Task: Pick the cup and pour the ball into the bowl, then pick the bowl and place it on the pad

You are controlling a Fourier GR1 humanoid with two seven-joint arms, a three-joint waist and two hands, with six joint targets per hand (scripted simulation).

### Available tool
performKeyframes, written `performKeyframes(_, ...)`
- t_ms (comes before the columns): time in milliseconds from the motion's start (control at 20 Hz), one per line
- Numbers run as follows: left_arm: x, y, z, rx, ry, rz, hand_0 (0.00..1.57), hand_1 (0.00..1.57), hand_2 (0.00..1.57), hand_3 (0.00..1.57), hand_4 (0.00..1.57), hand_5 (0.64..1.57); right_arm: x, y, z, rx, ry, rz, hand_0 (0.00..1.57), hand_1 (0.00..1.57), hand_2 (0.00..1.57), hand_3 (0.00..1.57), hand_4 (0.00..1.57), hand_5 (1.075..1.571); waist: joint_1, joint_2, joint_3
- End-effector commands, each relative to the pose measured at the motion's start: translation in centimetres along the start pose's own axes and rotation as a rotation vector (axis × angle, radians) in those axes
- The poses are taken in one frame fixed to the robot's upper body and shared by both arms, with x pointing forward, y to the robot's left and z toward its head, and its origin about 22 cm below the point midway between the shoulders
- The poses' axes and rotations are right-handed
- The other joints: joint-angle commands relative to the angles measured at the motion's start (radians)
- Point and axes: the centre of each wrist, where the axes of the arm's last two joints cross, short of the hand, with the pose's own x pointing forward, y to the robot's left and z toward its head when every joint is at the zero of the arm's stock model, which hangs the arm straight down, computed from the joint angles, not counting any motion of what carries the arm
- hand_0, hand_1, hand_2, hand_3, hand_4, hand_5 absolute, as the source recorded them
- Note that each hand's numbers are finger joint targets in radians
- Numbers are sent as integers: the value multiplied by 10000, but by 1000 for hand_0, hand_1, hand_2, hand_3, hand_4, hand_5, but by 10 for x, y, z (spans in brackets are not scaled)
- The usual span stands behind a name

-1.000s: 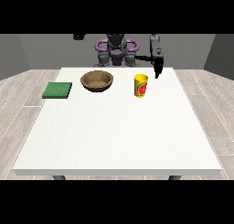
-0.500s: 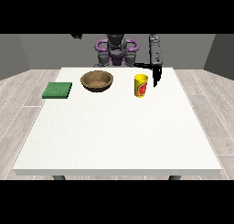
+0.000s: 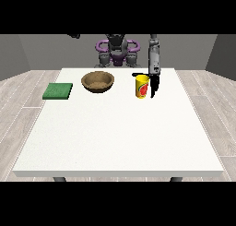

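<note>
Yellow cup (image 3: 142,86) stands upright on the tabletop (image 3: 115,137), right of the wooden bowl (image 3: 97,81); green pad (image 3: 58,91) lies further left. The hand at the view's right (image 3: 154,83) hangs just beside the cup, fingers straight and pointing down, thumb behind the cup.

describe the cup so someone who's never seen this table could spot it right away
On the large white table, look at the far side near the robot, towards the view's right. The cup stands there upright, right of the brown bowl, with the hand at the view's right close beside it. It alone is bright yellow with a red mark.
</note>
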Motion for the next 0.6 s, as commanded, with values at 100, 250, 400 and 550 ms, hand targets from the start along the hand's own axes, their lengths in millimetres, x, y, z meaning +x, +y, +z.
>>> performKeyframes(100, -1, 23, -10, 543, -507, 259, 0, 0, 0, 0, 0, 1439, 23, -13, 13, 418, -766, 183, 0, 0, 0, 0, 0, 1566, -440, 661, -2)
performKeyframes(250, -7, 37, 14, 882, -1101, -2717, 1320, 1320, 1571, 1571, 965, 1530, 30, -17, 12, 418, -398, 61, 0, 0, 0, 0, 0, 1562, -687, 405, -3)
performKeyframes(400, -15, 16, 19, 548, -846, -3398, 1317, 1317, 1571, 1571, 1039, 1487, 21, -31, 12, 239, -505, -32, 0, 0, 0, 0, 0, 1559, -746, 434, 10)
performKeyframes(550, -20, 19, 22, 425, -1140, -3537, 1322, 1322, 1571, 1571, 1075, 1484, 37, -36, 15, 229, -823, 185, 0, 0, 0, 0, 89, 1561, -728, 747, 0)
